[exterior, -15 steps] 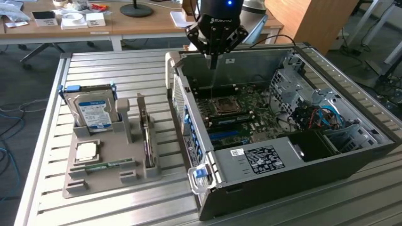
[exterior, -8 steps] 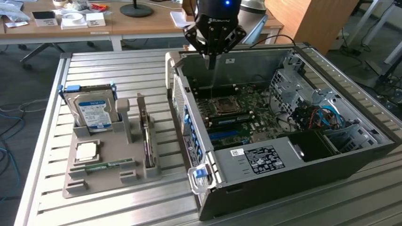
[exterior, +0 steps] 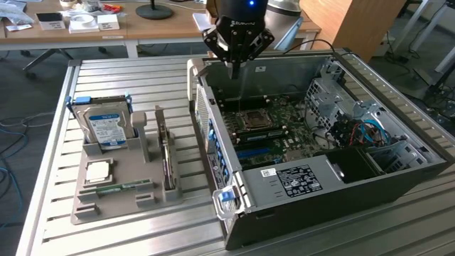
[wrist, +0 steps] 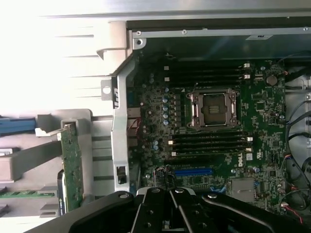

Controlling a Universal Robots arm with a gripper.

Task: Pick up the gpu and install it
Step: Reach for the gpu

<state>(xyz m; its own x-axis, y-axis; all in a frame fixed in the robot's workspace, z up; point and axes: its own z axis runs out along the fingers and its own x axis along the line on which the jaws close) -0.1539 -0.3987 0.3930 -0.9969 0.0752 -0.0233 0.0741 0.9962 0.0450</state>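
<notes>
While my gripper (exterior: 235,73) hangs over the open computer case (exterior: 306,208) with its fingers pressed together on nothing, the graphics card (exterior: 165,154) stands on edge in the grey tray (exterior: 114,201) beside the case. I see a hard drive (exterior: 106,128) slotted in that same tray

Motherboard (exterior: 284,114) seemingly unobstructed; cables (exterior: 359,133) beside

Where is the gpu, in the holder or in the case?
In the holder: the gpu stands on edge there, outside the case.
</notes>
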